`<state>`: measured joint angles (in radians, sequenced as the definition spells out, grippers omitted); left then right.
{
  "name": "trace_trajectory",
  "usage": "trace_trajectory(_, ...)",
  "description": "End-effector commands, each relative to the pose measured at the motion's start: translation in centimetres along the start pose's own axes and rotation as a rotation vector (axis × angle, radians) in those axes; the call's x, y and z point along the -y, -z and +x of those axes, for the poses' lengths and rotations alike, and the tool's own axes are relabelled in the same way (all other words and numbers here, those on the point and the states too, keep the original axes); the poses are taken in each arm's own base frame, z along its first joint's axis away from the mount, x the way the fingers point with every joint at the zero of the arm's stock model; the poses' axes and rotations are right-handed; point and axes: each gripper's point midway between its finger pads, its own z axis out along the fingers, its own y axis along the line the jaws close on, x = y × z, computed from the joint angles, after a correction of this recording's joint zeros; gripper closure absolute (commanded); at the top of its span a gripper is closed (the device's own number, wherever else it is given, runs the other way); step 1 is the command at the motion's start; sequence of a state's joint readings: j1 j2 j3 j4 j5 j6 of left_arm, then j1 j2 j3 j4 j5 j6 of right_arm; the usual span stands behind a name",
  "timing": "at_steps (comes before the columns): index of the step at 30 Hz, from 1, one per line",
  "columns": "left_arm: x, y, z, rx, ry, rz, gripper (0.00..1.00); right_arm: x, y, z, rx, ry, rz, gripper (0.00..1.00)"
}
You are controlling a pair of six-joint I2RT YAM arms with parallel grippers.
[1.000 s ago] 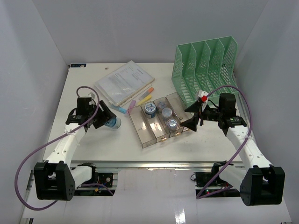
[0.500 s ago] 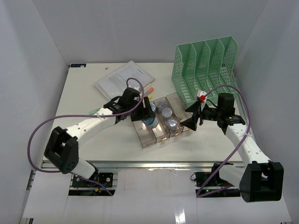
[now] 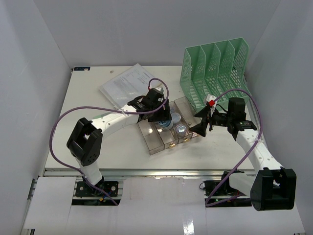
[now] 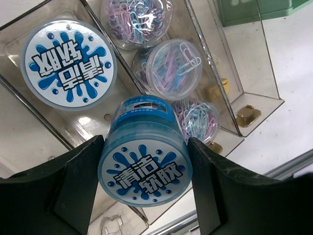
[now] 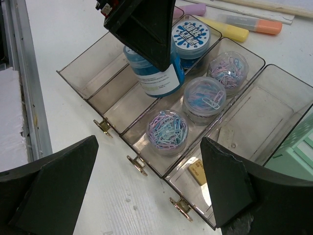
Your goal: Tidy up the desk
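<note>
Contact shows on both sides of the blue tub (image 4: 144, 156), where the left fingers (image 4: 58, 191) are clamped on it, 1 against each side of its body. The tub's lid, printed with white characters on a blue splash, faces the left wrist camera. The tub hangs tilted over the clear tray (image 5: 83, 73), in line with the tray's 2nd compartment from the left as the right wrist camera sees it. Whether its base touches the compartment floor I cannot tell, as the angle is poor. A second blue-lidded tub (image 5: 190, 34) stands at the far end of that same compartment. The next compartment holds 3 small clear pots of paper clips (image 5: 167, 129) in a row.

The right fingers (image 5: 54, 181) are spread wide apart with nothing between them, poised over the near right end of the tray.

Beyond the tray lie a purple marker (image 5: 193, 9), a yellow marker (image 5: 225, 28) and an orange marker (image 5: 259, 24). All of this sits on the white worktop (image 3: 122, 152), which fills the space between the walls. It also carries a stack of papers (image 3: 124, 83) at the back and a green mesh rack (image 3: 215, 68) at the back right.
</note>
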<state>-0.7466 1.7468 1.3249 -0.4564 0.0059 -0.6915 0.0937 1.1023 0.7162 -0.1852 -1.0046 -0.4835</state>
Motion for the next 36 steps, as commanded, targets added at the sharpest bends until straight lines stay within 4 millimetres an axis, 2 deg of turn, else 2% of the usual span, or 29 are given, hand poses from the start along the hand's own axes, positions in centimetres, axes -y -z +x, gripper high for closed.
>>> trace_trajectory(1, 0.2, 0.2, -0.7, 0.042, -0.044, -0.042, 0.99, 0.1, 0.1, -0.1, -0.002, 0.011, -0.003, 0.09)
trace_trajectory(6, 0.7, 0.3, -0.1, 0.039, -0.087, -0.064, 0.98, 0.1, 0.0, 0.0, -0.004, 0.009, -0.004, 0.09)
trace_trajectory(10, 1.4, 1.2, -0.4, 0.061, -0.103, -0.060, 0.98, 0.1, 0.0, 0.0, -0.005, 0.007, -0.004, 0.09)
trace_trajectory(27, 0.2, 2.8, 0.1, 0.088, -0.126, -0.101, 0.96, 0.4, -0.1, 0.6, -0.018, -0.005, -0.002, 0.09)
trace_trajectory(36, -0.5, 1.9, 1.4, 0.049, -0.136, -0.116, 0.88, 0.4, -0.2, 0.7, -0.021, -0.009, -0.002, 0.09)
